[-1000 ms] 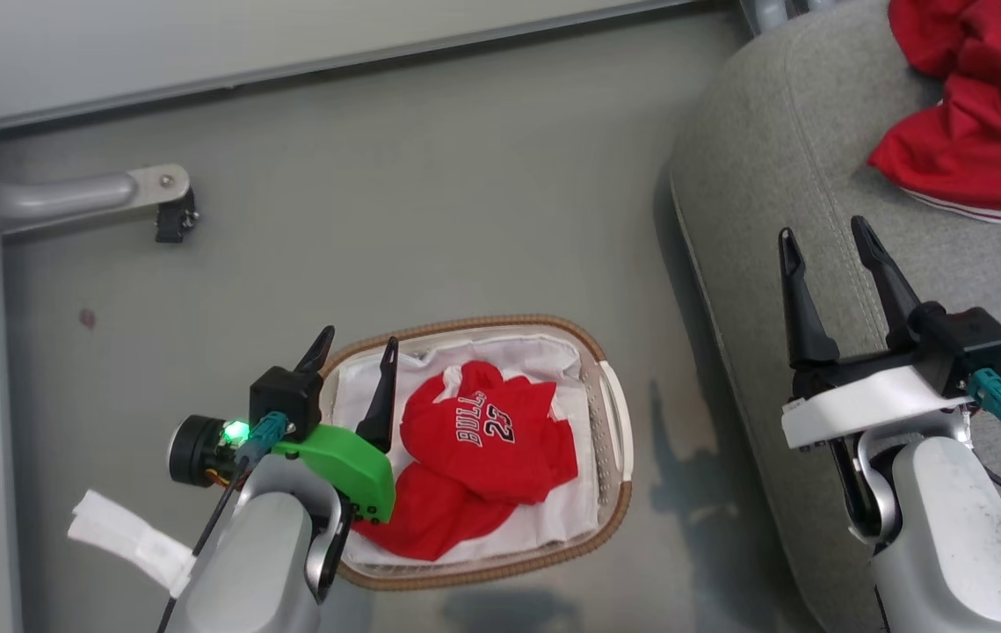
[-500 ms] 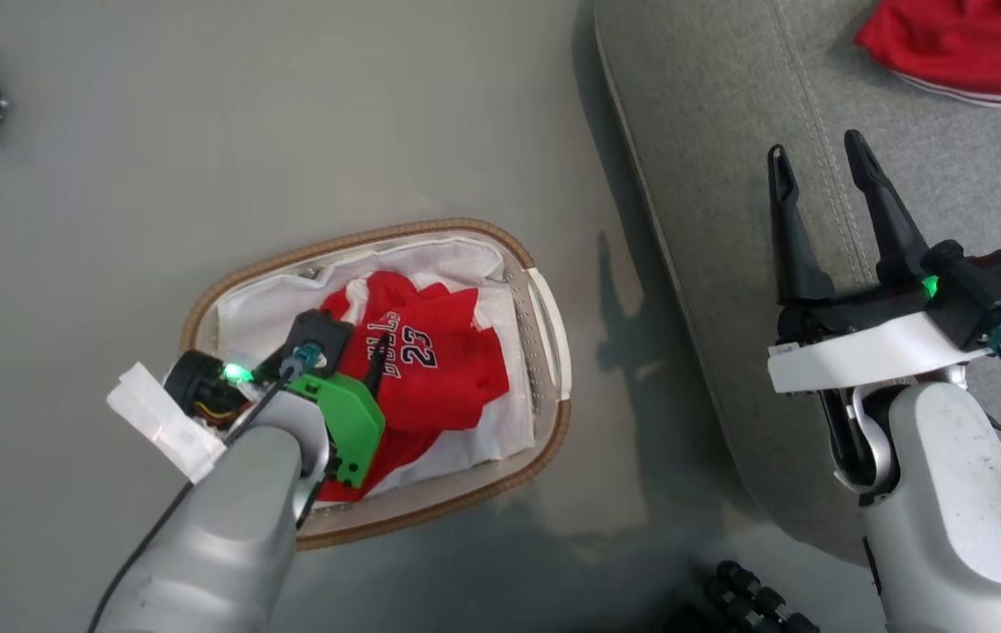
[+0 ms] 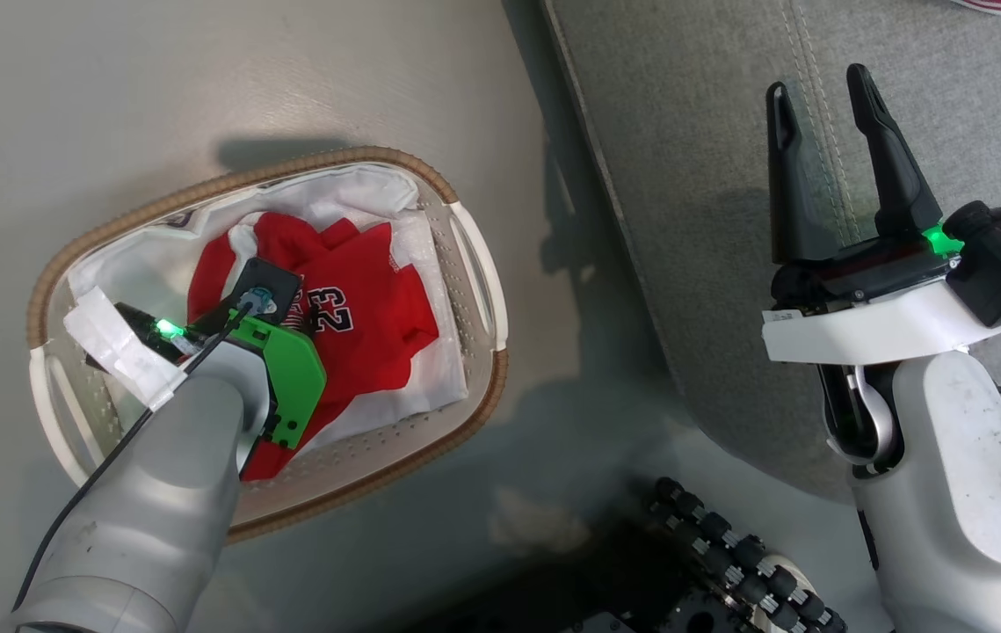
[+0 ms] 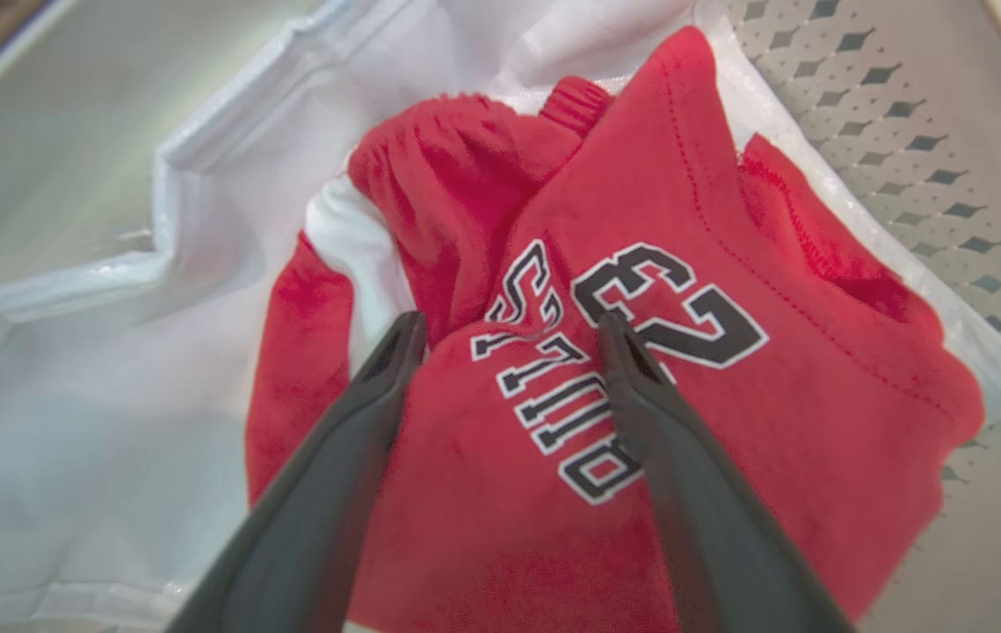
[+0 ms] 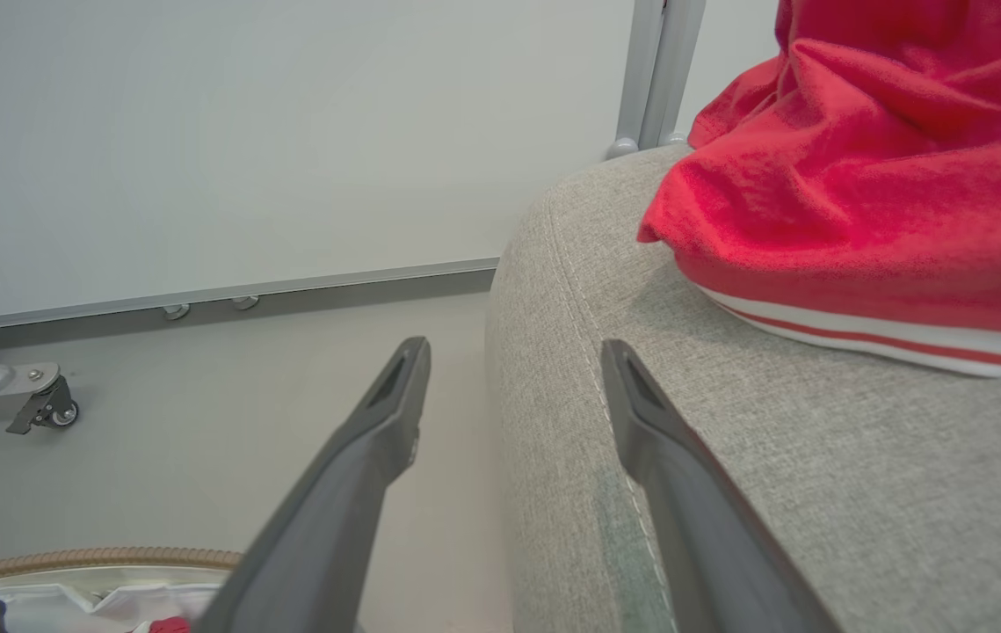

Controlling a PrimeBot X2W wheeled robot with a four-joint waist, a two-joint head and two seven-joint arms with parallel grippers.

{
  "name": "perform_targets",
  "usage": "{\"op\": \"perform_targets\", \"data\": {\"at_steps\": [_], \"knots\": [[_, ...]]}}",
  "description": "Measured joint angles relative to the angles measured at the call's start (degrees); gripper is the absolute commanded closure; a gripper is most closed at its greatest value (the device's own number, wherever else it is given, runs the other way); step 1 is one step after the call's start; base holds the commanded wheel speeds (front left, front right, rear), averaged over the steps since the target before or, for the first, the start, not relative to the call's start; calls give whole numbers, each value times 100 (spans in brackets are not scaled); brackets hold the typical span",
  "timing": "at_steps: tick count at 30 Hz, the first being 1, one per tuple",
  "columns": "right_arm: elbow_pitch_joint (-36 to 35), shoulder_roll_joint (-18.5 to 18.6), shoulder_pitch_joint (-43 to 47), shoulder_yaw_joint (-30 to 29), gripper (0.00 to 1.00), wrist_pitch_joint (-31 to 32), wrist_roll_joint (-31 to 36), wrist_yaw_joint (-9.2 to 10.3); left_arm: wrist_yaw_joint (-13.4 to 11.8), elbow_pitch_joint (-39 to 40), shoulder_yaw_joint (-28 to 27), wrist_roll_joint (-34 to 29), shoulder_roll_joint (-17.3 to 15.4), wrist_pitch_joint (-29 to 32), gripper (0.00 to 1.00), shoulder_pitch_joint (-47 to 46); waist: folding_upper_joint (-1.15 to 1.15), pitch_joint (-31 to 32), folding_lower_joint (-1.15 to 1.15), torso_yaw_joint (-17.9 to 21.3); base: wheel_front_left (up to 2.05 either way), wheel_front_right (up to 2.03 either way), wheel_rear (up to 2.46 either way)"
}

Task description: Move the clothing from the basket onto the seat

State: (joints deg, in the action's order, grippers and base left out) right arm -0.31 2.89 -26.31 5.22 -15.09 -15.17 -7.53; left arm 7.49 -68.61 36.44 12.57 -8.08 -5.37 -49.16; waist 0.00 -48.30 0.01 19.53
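Showing the left pincer (image 4: 509, 330) now down inside the basket (image 3: 289, 167), no longer beside its rim as a second ago. Spread wide, gripping nothing, tips straddling the lettering on the red jersey (image 4: 728, 396); hard to tell whether touching. Showing the right pincer (image 3: 816, 83) unchanged, wide open and empty above the grey seat (image 3: 693, 176). Resting on smooth grey floor (image 3: 157, 79), with a pale wall (image 5: 245, 132) behind. Lying on the seat, a second red garment (image 5: 860, 176). Beneath the jersey, a white liner (image 4: 113, 396).
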Motion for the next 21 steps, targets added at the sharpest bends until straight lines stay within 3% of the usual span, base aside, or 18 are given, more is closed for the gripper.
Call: {"op": "perform_targets", "data": {"at_steps": [5, 6, 7, 8, 9, 21], "knots": [[-82, -2, -20, 59, 0, 0, -27, 0, 0, -136, 298, 129, -10, 430, 0, -29, 0, -178, 0, 170, 0, 0, 0], [-88, -2, -21, 60, 0, -1, -27, 0, 0, -142, 333, 160, -9, 476, 22, -29, 0, -193, 0, 185, 0, 0, 0], [-92, -2, -22, 60, 0, 0, -26, 0, 0, -146, 383, 186, -11, 511, 64, -32, 0, -204, 0, 198, 0, 0, 0], [-94, -2, -24, 60, 0, 0, -25, 0, 0, -147, 427, 210, -12, 531, 95, -38, 0, -203, 0, 198, 0, 0, 0], [-97, -3, -29, 62, 0, 0, -24, 0, 0, -145, 457, 232, -12, 533, 100, -40, 0, -196, 0, 195, 0, 0, 0], [2, -5, -64, 56, 0, 0, 175, 0, 0, 7, 589, 760, 63, -14, 100, 123, 0, 212, -1, 63, 0, 0, 0]]}}
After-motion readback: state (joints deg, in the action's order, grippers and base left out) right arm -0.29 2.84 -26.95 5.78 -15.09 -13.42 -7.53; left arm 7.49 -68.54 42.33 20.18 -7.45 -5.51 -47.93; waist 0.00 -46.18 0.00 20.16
